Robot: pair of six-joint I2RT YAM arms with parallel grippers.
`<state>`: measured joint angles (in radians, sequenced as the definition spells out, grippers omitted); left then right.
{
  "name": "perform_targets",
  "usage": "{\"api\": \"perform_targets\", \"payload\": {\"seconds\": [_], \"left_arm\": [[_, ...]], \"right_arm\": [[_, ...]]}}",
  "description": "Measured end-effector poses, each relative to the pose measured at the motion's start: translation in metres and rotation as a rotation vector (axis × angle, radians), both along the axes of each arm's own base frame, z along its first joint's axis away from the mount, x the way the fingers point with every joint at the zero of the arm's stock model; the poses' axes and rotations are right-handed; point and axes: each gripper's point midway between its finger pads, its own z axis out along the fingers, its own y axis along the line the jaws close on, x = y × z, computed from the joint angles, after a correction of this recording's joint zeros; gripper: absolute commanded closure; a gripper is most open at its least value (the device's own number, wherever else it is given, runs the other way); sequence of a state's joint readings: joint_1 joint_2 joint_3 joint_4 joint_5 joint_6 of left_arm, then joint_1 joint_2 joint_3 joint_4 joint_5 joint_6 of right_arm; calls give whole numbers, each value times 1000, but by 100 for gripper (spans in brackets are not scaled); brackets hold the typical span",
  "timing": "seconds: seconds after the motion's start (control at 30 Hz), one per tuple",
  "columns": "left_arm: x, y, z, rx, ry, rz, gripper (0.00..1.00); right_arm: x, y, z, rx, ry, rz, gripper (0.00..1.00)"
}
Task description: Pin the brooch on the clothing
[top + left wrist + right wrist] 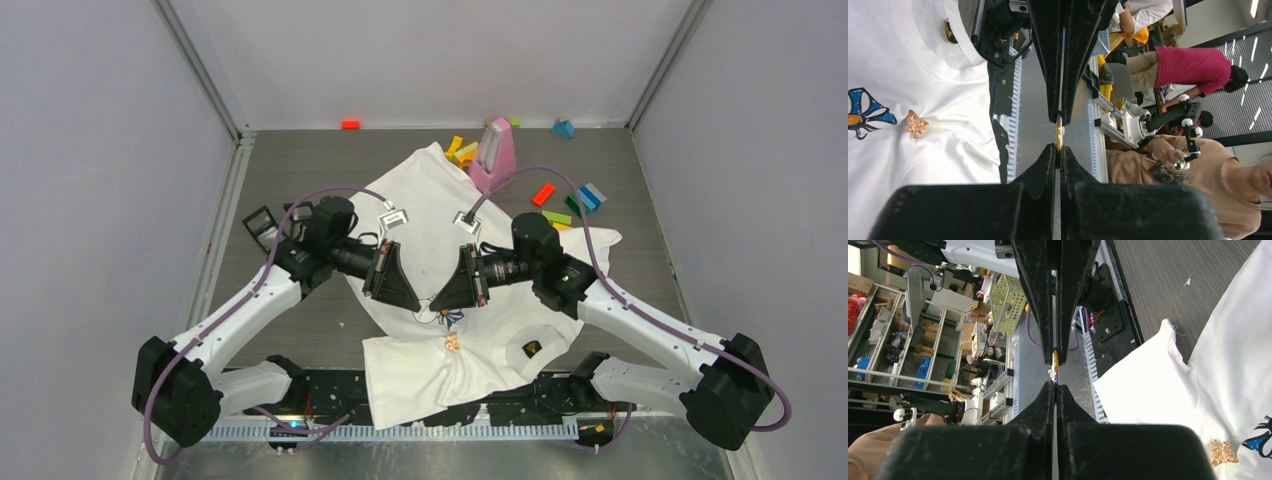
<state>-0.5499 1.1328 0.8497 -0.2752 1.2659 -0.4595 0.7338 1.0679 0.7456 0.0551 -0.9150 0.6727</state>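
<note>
The white T-shirt point(440, 215) lies spread on the table, with its daisy print point(452, 318) and black neck label point(531, 348) near the front. A gold brooch point(452, 343) lies on the shirt just below the print; it also shows in the left wrist view point(916, 124) and the right wrist view point(1223, 452). My left gripper point(418, 305) and right gripper point(437, 303) meet tip to tip above the shirt. The left gripper point(1058, 147) is shut on a thin gold pin piece point(1058, 135). The right gripper point(1055, 384) is shut, its tips at the piece's small white end point(1052, 372).
A pink upright object point(497, 152) stands at the shirt's far edge, with several coloured blocks point(575, 200) scattered to its right. A red block point(350, 124) lies at the back wall. A small black item point(262, 222) lies by the left arm.
</note>
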Motion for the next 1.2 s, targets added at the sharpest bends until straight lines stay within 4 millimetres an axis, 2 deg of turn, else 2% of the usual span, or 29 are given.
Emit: {"api": "perform_targets", "payload": {"seconds": [0.1, 0.13, 0.23, 0.3, 0.4, 0.5, 0.6, 0.67, 0.73, 0.83, 0.97, 1.07, 1.2], "left_arm": [[2, -1, -2, 8, -2, 9, 46], [5, -1, -4, 16, -12, 25, 35], [17, -4, -9, 53, -50, 100, 21], [28, -5, -10, 75, -89, 179, 17], [46, -6, -1, 44, -167, 304, 11], [59, -5, 6, -16, -195, 433, 11], [71, -4, 8, -74, -165, 548, 12], [76, -3, 10, -108, -140, 600, 18], [79, -3, 17, -148, -115, 639, 29], [82, -4, 33, -228, -85, 674, 44], [84, -5, 55, -322, -68, 687, 58], [85, -6, 65, -364, -54, 686, 61], [86, -10, 68, -385, -33, 677, 61]], "right_arm": [[1, 0, -2, -1, 5, -10, 99], [2, 1, -2, 0, 3, -18, 99], [13, 1, -5, -4, -18, -91, 99], [21, -1, -8, 1, -39, -164, 99], [36, -5, -7, 28, -70, -279, 99], [52, -9, -2, 71, -103, -400, 99], [67, -12, 11, 132, -143, -505, 99], [73, -14, 23, 175, -171, -557, 99], [77, -16, 33, 215, -195, -595, 99], [82, -18, 46, 265, -219, -636, 99], [83, -18, 58, 313, -235, -656, 99], [83, -15, 62, 332, -237, -655, 99], [82, -13, 63, 338, -233, -656, 99]]}}
